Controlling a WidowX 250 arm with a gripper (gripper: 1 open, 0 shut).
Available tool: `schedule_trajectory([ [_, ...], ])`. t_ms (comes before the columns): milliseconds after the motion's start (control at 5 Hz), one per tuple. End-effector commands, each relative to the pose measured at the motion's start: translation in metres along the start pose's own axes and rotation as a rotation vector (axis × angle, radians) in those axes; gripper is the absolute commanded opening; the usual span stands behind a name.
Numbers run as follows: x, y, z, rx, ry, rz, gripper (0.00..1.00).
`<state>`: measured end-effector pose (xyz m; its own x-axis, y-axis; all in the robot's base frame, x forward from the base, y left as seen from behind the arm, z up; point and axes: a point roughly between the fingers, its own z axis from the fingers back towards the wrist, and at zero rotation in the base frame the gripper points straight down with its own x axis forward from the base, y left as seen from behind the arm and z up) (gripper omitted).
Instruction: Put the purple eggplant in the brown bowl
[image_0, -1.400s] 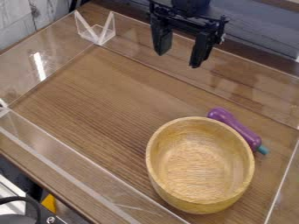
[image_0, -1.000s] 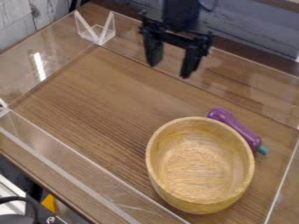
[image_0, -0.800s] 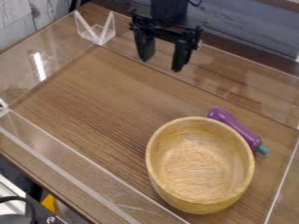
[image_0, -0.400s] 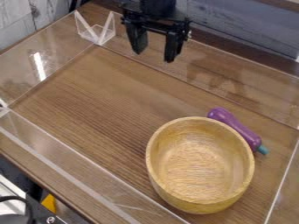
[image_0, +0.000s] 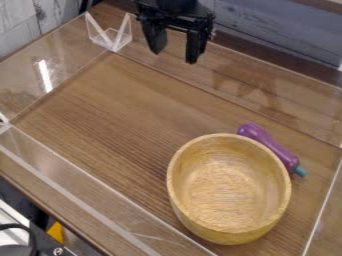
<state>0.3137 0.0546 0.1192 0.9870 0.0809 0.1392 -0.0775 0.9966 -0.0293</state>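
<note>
Eggplant transfer, status at this moment: not begun, as far as the single camera view shows.

Item 1: purple eggplant (image_0: 271, 148). Slim, glossy purple, with a teal stem tip at its lower-right end. Lies on the wooden tabletop (image_0: 120, 120) just outside the bowl's upper-right rim, apparently touching or very nearly touching it; part of its length is hidden behind the rim. Not lifted, not gripped.

Item 2: brown bowl (image_0: 229, 187). Large, round, tan wood with a thick rim, upright toward the near right of the surface. Interior holds nothing.

Item 3: gripper (image_0: 175, 42). Black, pointing downward at the far edge of the surface, upper centre of view. Fingers spread apart with clear space between them; nothing held. Well apart from both eggplant and bowl.

Item 4: clear plastic walls (image_0: 54, 65) enclosing the work area; a small clear stand (image_0: 108, 32) at the far left corner, just beside the gripper.

Remaining, by judgement: the whole task. Travel to the eggplant, descent over it, closing on its slim body, lift, short carry over the rim, release into the bowl.
</note>
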Motion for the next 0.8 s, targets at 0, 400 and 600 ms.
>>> schedule_trajectory([
  [0, 0.0078, 0.0044, 0.0175, 0.012, -0.09, -0.006, 1.0],
  [400, 0.0104, 0.0047, 0.0147, 0.009, -0.12, 0.005, 1.0],
  [600, 0.0106, 0.005, 0.0141, 0.011, -0.127, 0.01, 1.0],
])
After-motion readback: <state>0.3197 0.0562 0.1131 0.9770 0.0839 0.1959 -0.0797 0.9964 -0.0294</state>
